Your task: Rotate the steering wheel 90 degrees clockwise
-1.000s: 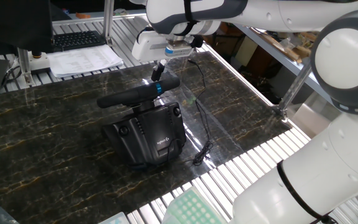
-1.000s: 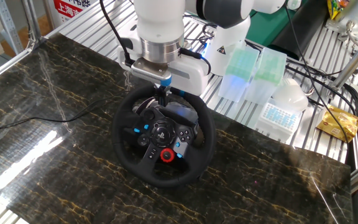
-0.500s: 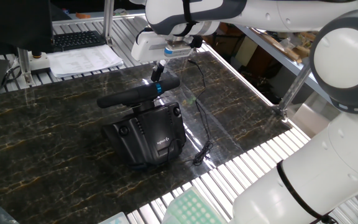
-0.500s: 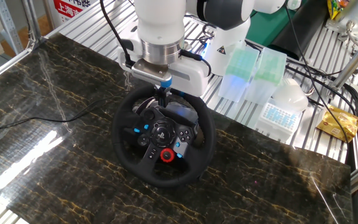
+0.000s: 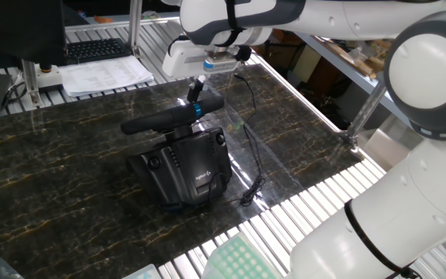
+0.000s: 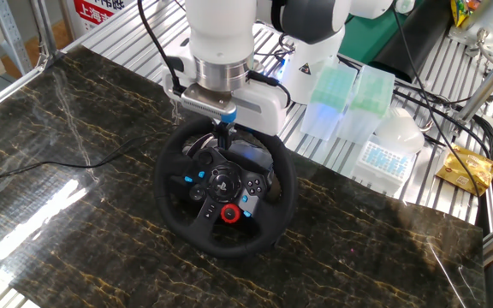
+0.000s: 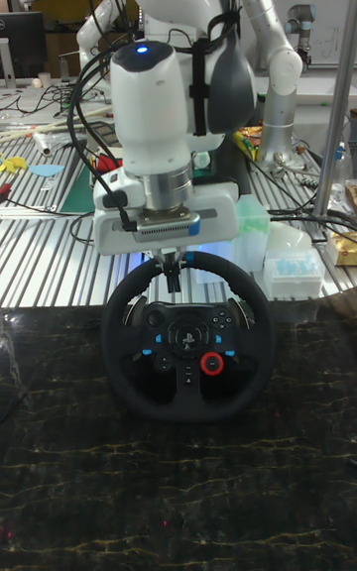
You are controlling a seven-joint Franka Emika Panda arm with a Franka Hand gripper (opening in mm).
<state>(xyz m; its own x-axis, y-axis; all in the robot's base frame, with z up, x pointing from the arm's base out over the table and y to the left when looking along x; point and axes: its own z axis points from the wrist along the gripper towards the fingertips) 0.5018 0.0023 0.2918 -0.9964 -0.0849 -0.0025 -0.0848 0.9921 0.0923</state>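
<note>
Nothing moved; one hand (image 6: 223,130) at one steering wheel (image 6: 224,188) top.

- The white Franka arm (image 5: 409,70) reaches in from above, wrist vertical, pointing straight down.
- The two-finger gripper (image 7: 174,276) hangs below its white hand block.
- Its dark jaws stand close together, nearly closed, pinching at their tips.
</note>
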